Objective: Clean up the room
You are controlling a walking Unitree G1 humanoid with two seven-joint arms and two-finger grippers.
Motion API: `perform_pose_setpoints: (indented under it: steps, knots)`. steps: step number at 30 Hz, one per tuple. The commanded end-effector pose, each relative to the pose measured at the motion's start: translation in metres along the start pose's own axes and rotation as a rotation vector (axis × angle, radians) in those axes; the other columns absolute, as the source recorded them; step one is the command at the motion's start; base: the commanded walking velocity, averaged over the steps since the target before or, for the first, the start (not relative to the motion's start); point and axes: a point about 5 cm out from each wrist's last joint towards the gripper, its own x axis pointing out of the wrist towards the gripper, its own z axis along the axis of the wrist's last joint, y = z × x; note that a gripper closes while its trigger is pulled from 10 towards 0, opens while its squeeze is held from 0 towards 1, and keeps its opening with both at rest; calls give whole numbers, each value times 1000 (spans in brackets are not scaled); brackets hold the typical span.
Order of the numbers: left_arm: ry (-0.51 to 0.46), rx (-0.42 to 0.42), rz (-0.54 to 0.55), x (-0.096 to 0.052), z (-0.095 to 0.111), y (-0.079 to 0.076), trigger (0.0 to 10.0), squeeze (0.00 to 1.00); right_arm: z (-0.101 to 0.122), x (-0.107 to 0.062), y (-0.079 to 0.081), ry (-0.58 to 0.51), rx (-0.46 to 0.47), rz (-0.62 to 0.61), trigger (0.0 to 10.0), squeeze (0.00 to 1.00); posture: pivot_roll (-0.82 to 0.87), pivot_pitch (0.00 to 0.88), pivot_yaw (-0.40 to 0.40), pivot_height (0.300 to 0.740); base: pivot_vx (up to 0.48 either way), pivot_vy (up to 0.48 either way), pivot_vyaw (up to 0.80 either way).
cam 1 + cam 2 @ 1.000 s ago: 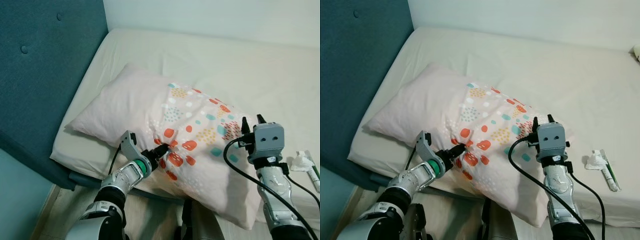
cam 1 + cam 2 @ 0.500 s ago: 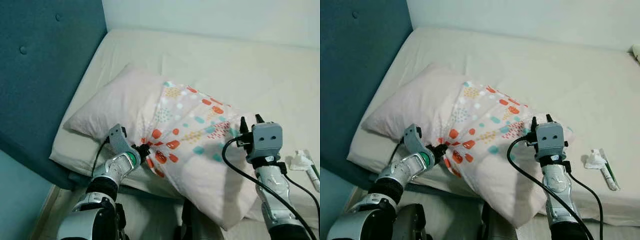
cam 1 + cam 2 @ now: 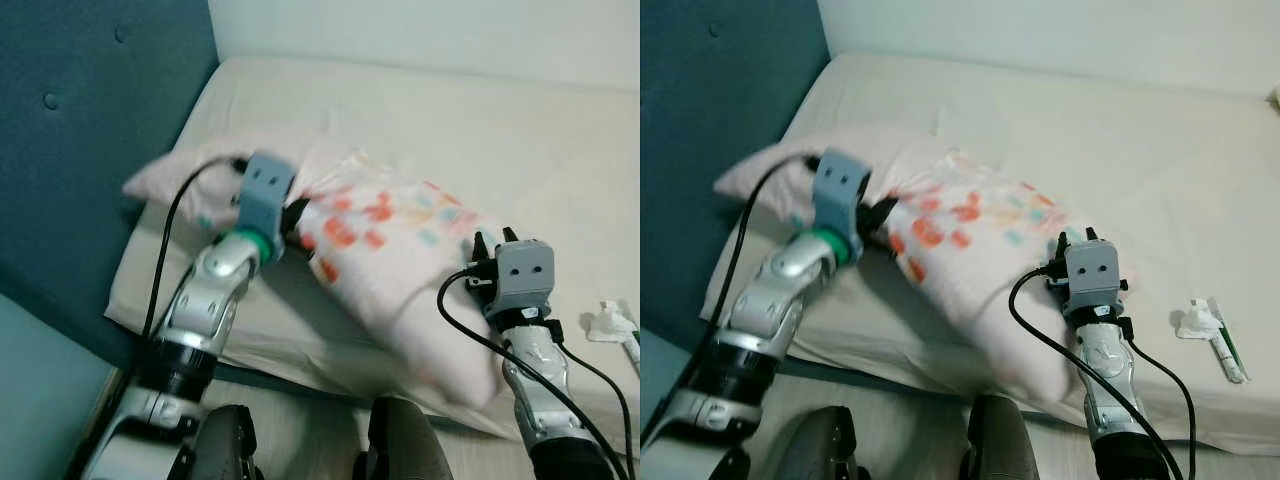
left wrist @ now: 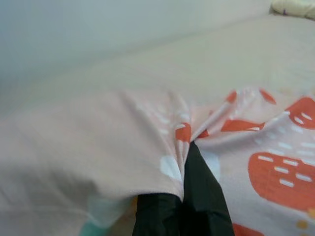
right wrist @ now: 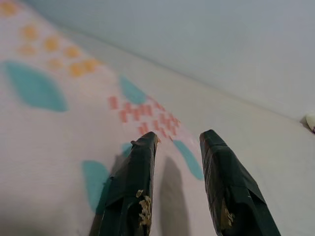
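A pale pink pillow (image 3: 400, 240) with orange, teal and yellow spots lies across the near left part of the bed (image 3: 470, 130). My left gripper (image 3: 295, 218) is shut on a bunch of the pillow's fabric (image 4: 189, 135) and holds that part lifted off the mattress, toward the headboard. My right gripper (image 3: 492, 243) stands open at the pillow's right end, fingers (image 5: 135, 172) slightly apart just over the patterned cloth (image 5: 74, 98), gripping nothing.
A dark teal padded headboard (image 3: 90, 150) rises at the left. A small white wrapper and a thin tube-like item (image 3: 615, 325) lie on the mattress edge at the far right. A pale wall runs behind the bed.
My left arm has swung up and toward the headboard, dragging the gripped pillow fabric with it; the pillow has bunched and shifted left. The right gripper has stayed about where it was.
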Motion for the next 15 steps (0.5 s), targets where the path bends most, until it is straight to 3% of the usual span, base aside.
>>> perform_pose_setpoints:
  steps: [1,5,8,10,11,12,15]
  knots:
    - [-41,109,21,9,9,4,0,0,-4,-3,7,16,33,41,10000,0,-8,111,74,610,0,0,0]
    - [-22,201,80,25,17,14,0,0,9,2,24,-20,89,143,10000,0,-12,107,79,610,0,0,0]
    - [-14,239,97,29,19,17,0,0,14,4,28,-39,101,171,10000,0,-12,107,79,610,0,0,0]
    - [-1,421,148,39,29,28,0,0,31,9,41,-93,133,236,10000,0,-15,105,87,610,0,0,0]
    - [-1,421,148,39,29,28,0,0,31,9,41,-93,133,236,10000,0,-15,105,87,610,0,0,0]
    - [15,539,207,44,40,44,0,0,46,12,48,-140,174,275,10000,0,-15,105,92,610,0,0,0]
    - [39,588,277,46,50,62,0,0,60,13,54,-179,246,316,10000,0,-17,106,95,610,0,0,0]
